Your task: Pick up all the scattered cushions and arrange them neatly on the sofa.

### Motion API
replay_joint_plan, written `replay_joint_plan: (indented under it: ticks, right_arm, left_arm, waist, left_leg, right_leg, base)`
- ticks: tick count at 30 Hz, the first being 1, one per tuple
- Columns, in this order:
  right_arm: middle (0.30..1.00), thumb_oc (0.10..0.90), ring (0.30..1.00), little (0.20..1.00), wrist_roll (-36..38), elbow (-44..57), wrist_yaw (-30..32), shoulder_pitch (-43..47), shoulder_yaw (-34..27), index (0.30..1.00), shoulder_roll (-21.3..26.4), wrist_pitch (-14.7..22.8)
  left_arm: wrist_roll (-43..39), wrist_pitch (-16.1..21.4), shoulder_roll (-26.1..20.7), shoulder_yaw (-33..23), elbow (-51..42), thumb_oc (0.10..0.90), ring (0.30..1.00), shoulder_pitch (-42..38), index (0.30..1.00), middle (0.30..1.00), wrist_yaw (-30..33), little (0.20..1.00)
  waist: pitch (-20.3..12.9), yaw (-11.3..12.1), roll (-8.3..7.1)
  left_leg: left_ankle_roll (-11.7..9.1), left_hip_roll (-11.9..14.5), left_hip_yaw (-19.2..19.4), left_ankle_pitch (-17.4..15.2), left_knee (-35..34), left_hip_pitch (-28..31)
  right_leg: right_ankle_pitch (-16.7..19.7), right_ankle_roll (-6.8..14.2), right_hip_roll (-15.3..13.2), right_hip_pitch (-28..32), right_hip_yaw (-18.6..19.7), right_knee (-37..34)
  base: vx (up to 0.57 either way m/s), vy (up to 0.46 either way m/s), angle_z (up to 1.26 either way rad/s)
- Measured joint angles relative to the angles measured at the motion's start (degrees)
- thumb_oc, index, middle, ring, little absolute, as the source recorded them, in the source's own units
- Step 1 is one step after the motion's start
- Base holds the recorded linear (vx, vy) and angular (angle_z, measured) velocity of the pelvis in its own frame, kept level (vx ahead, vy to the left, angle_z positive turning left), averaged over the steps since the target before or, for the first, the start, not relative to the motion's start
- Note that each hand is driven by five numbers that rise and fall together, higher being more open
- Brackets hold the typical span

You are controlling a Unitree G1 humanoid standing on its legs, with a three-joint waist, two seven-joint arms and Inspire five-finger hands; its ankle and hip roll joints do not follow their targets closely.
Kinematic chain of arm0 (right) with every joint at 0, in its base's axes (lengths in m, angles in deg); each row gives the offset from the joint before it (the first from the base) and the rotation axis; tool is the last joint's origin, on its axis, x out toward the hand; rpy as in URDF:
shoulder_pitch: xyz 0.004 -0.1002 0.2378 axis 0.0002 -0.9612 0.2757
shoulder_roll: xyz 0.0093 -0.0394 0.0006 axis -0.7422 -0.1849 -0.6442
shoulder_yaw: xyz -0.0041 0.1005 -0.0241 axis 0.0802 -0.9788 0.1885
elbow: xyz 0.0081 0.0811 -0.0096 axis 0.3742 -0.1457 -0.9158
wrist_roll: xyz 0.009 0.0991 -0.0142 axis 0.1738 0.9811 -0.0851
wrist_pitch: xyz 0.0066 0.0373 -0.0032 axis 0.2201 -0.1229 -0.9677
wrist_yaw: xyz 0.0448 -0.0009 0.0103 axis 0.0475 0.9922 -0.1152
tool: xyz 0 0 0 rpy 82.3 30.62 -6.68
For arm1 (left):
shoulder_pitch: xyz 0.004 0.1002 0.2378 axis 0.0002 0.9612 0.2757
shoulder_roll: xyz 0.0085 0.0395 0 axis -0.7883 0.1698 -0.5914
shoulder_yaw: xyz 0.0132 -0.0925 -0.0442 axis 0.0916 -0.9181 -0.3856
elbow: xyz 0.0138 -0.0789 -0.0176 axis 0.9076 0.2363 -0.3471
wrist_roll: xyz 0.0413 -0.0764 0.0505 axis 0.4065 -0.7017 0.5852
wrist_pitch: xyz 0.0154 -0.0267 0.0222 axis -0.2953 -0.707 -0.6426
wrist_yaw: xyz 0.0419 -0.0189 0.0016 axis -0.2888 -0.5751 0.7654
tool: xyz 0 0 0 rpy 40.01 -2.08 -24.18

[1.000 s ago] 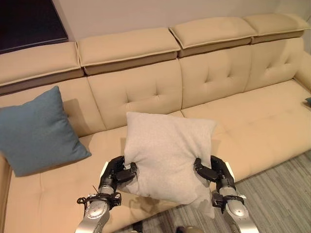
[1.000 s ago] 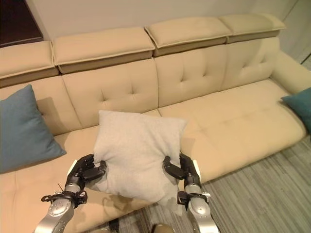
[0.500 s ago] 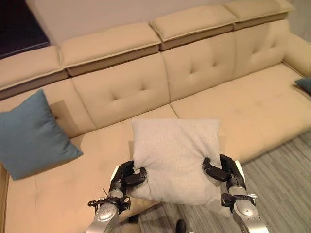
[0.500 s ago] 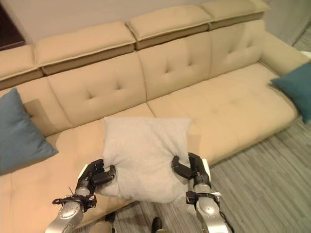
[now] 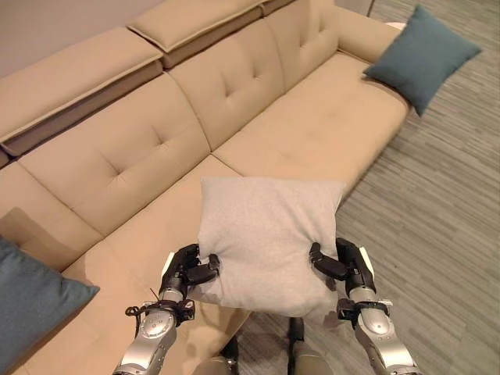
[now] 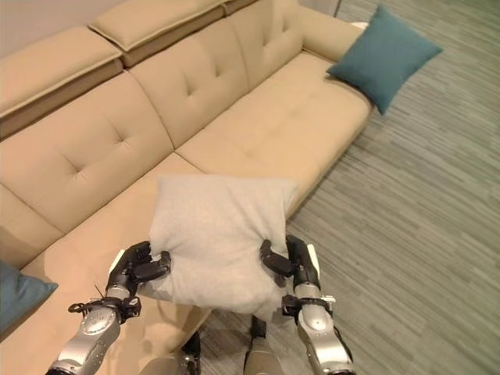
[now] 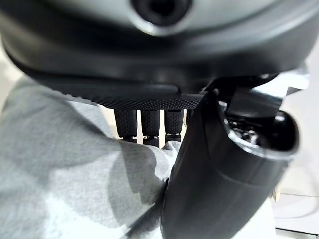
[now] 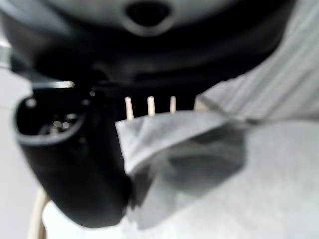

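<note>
The grey cushion (image 5: 266, 238) is held up between both hands over the near edge of the sofa (image 5: 312, 133). The left hand (image 5: 186, 273) pinches its left edge, thumb in front and fingers (image 7: 144, 123) curled behind the cloth, as the left wrist view shows. The right hand (image 5: 342, 266) grips the right edge the same way, its thumb (image 8: 75, 164) pressed over a fold of the fabric.

The step in hand looks like carrying: this cushion is picked up but not yet set down. A teal cushion (image 5: 422, 47) leans at the far right end of the sofa, partly over the edge, and another teal cushion (image 5: 31, 301) lies on the seat at the near left.

The next move likely calls for bringing the grey cushion forward and standing it against the backrest (image 5: 133, 148), then letting both hands go together so it does not tip.

No brand, label or writing can be read on anything here.
</note>
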Motion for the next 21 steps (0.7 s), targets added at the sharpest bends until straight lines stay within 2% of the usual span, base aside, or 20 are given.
replay_joint_plan:
  ticks: [1, 2, 3, 4, 5, 7, 8, 11, 13, 14, 15, 16, 17, 18, 20, 21]
  right_arm:
    - [0.300, 0.400, 0.300, 0.300, 0.0, 0.0, -0.1, -0.1, -0.1, 0.300, 0.0, 0.0]
    - [0.300, 0.400, 0.300, 0.300, -0.1, 0.1, -0.3, 0.2, -0.1, 0.300, 0.0, 0.0]
    - [0.300, 0.400, 0.300, 0.300, -0.1, 0.4, -0.4, 0.2, 0.1, 0.300, 0.0, 0.0]
    - [0.300, 0.400, 0.300, 0.300, -0.2, 0.6, -0.7, 0.2, 0.3, 0.300, 0.0, 0.0]
    - [0.300, 0.400, 0.300, 0.300, -0.3, 0.5, -1.1, 0.5, 0.3, 0.300, 0.1, 0.0]
    - [0.300, 0.400, 0.300, 0.300, -0.3, 0.5, -1.1, 0.3, 0.1, 0.300, 0.3, -0.1]
    - [0.300, 0.400, 0.300, 0.300, -0.3, 0.5, -1.1, -0.3, 0.0, 0.300, 0.3, -0.1]
    - [0.300, 0.400, 0.300, 0.300, -0.2, 0.6, -0.9, -1.2, -0.8, 0.300, 2.1, -0.1]
    - [0.300, 0.400, 0.300, 0.300, -0.2, 0.6, 0.2, -2.1, -3.5, 0.300, 2.9, -0.1]
    - [0.300, 0.400, 0.300, 0.300, -0.2, 0.6, 0.6, -2.1, -3.5, 0.300, 2.9, -0.1]
    - [0.300, 0.400, 0.300, 0.300, -0.2, 0.6, 0.7, -2.2, -3.5, 0.300, 3.0, -0.1]
    - [0.300, 0.400, 0.300, 0.300, -0.1, 0.6, 0.9, -2.3, -3.4, 0.300, 3.3, -0.1]
    - [0.300, 0.400, 0.300, 0.300, 0.0, 0.8, 1.2, -3.0, -3.7, 0.300, 4.2, -0.1]
    - [0.300, 0.400, 0.300, 0.300, 0.0, 0.8, 1.3, -3.1, -4.5, 0.300, 4.4, -0.1]
    - [0.300, 0.400, 0.300, 0.300, 0.0, 0.8, 1.3, -3.0, -4.9, 0.300, 4.4, -0.1]
    - [0.300, 0.400, 0.300, 0.300, -0.1, 0.9, 1.2, -2.9, -4.8, 0.300, 4.3, -0.1]
  left_arm:
    - [0.0, 0.0, 0.0, 0.1, 0.0, 0.400, 0.300, 0.2, 0.300, 0.300, 0.0, 0.300]
    - [0.0, 0.0, 0.2, -0.1, 0.0, 0.400, 0.300, 0.5, 0.300, 0.300, 0.0, 0.300]
    - [0.0, 0.0, 0.0, -0.1, 0.0, 0.400, 0.300, 0.6, 0.300, 0.300, 0.0, 0.300]
    - [-0.1, 0.0, -0.2, -0.3, 0.0, 0.400, 0.300, 0.8, 0.300, 0.300, 0.0, 0.300]
    - [-0.1, 0.0, -0.3, -0.5, 0.0, 0.400, 0.300, 1.1, 0.300, 0.300, 0.0, 0.300]
    - [-0.1, 0.0, 0.6, -0.7, -0.2, 0.400, 0.300, 2.0, 0.300, 0.300, 0.0, 0.300]
    - [-0.1, 0.0, 1.0, -0.6, -0.2, 0.400, 0.300, 2.5, 0.300, 0.300, 0.0, 0.300]
    - [-0.1, 0.0, 2.1, 0.9, -0.2, 0.400, 0.300, 2.8, 0.300, 0.300, -0.3, 0.300]
    - [-0.1, -0.1, 3.0, 3.7, -0.2, 0.400, 0.300, 0.8, 0.300, 0.300, -0.3, 0.300]
    - [-0.1, -0.2, 3.0, 3.9, -0.2, 0.400, 0.300, 0.8, 0.300, 0.300, -0.3, 0.300]
    - [-0.1, -0.2, 3.0, 4.1, -0.2, 0.400, 0.300, 0.7, 0.300, 0.300, -0.2, 0.300]
    - [0.0, -0.2, 3.0, 4.3, -0.3, 0.400, 0.300, 0.7, 0.300, 0.300, -0.2, 0.300]
    - [0.1, -0.2, 3.4, 4.9, -0.5, 0.400, 0.300, 0.3, 0.300, 0.300, -0.2, 0.300]
    - [0.2, -0.2, 3.4, 5.5, -1.2, 0.400, 0.300, 0.1, 0.300, 0.300, -0.2, 0.300]
    - [0.5, -0.2, 3.4, 5.7, -1.7, 0.400, 0.300, 0.0, 0.300, 0.300, -0.2, 0.300]
    - [0.5, -0.3, 3.3, 5.5, -1.7, 0.400, 0.300, 0.1, 0.300, 0.300, -0.2, 0.300]
  waist:
    - [0.1, 1.1, 0.19]
    - [0.3, 2.4, 0.54]
    - [0.5, 3.5, 0.68]
    - [0.4, 4.4, 0.24]
    - [0.6, 4.8, 0.15]
    - [0.8, 4.2, 1.20]
    - [0.8, 4.1, 1.21]
    - [0.7, 3.2, 1.32]
    - [0.8, 0.9, 1.34]
    - [0.9, 0.9, 1.27]
    - [0.8, 1.0, 1.29]
    - [0.8, 1.0, 1.51]
    - [0.9, 1.0, 1.45]
    - [0.7, 1.2, 1.69]
    - [0.7, 1.2, 1.86]
    - [0.8, 1.5, 1.66]
  left_leg:
    - [0.1, 0.8, 1.8, 0.9, -0.8, 0.2]
    - [-0.1, 1.6, 3.2, 1.4, -1.2, 0.3]
    - [-0.4, 2.3, 4.4, 1.7, -1.4, 0.3]
    - [-0.8, 2.4, 5.8, 2.0, -1.5, 0.4]
    - [-1.1, 2.6, 6.6, 2.2, -1.5, 0.5]
    - [-2.0, 4.0, 6.3, 2.8, -1.5, 1.0]
    - [-2.2, 4.2, 5.8, 3.0, -1.3, 1.6]
    - [-3.3, 5.8, 2.7, 3.6, -1.4, 2.4]
    - [-6.1, 7.2, -1.4, 5.5, 4.0, -1.3]
    - [-7.5, 7.2, -3.1, 6.5, 5.6, -1.6]
    - [-7.7, 6.8, -5.6, 6.7, 7.2, -2.3]
    - [-8.0, 5.9, -8.6, 5.8, 8.4, -3.1]
    - [-8.1, 1.3, -14.9, 2.4, 9.0, -3.8]
    - [-7.3, -3.3, -18.8, 0.9, 6.3, -3.7]
    - [-6.1, -7.9, -17.9, 0.3, 4.2, -5.2]
    - [-5.9, -9.0, -18.0, 0.3, 3.5, -5.9]
  right_leg:
    - [-3.2, -1.0, -0.6, 1.7, -4.3, 1.8]
    - [-5.1, -0.7, -0.7, 2.8, -6.8, 2.7]
    - [-6.3, 0.3, -0.9, 4.1, -8.5, 2.9]
    - [-6.7, 0.0, -1.0, 5.5, -9.2, 1.1]
    - [-6.4, -0.9, -0.4, 6.0, -8.6, -1.4]
    - [-4.8, -2.2, 2.7, 7.5, -6.6, -4.6]
    - [-4.5, -2.2, 3.6, 8.5, -5.8, -5.7]
    - [-4.7, -2.8, 5.7, 9.2, -4.4, -6.0]
    - [-5.9, -5.0, 6.8, 8.0, -3.2, -5.6]
    - [-6.2, -5.7, 6.8, 7.8, -1.9, -5.1]
    - [-6.1, -6.0, 6.6, 7.9, -1.2, -5.1]
    - [-5.7, -6.6, 6.6, 7.9, 0.0, -5.2]
    - [-5.2, -7.5, 6.6, 8.0, 2.6, -6.9]
    - [-4.8, -8.0, 6.2, 7.8, 4.8, -7.9]
    - [-3.5, -8.2, 6.8, 8.6, 7.3, -9.9]
    - [-3.5, -8.1, 7.0, 8.6, 8.9, -10.1]
  base:
    - [-0.10, -0.055, -0.55]
    - [-0.07, -0.095, -0.75]
    - [-0.01, -0.146, -0.83]
    - [0.03, -0.165, -0.74]
    - [0.05, -0.188, -0.57]
    - [0.05, -0.128, -0.35]
    - [0.04, -0.112, -0.39]
    - [0.03, -0.177, -0.21]
    - [0.02, -0.187, 0.05]
    - [0.08, -0.096, -0.34]
    - [0.13, -0.062, -0.53]
    - [0.19, -0.062, -0.44]
    - [0.21, -0.021, -0.48]
    - [0.20, -0.002, -0.42]
    - [0.20, 0.019, -0.56]
    - [0.22, 0.053, -0.86]
